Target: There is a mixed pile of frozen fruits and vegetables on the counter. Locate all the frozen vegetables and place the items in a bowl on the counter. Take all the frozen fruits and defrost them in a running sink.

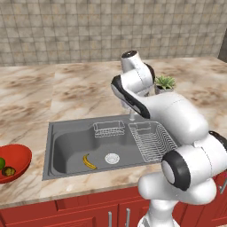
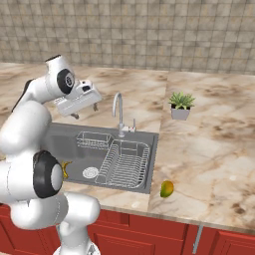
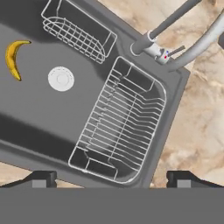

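Jaws [image 3: 112,178] hanging released and empty above the sink [image 3: 39,118]. Banana [image 3: 13,58] lying in the basin near the drain. Two vegetables sitting in the red bowl [image 1: 20,162]. Yellow-green fruit [image 2: 167,189] waiting on the table [image 2: 214,149], seemingly the last item left.

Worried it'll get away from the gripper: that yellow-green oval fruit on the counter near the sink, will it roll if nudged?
Probably: the oval fruit looks rounded and smooth, so it could roll or slip. It lies close to the counter front edge, so a push outward might drop it.
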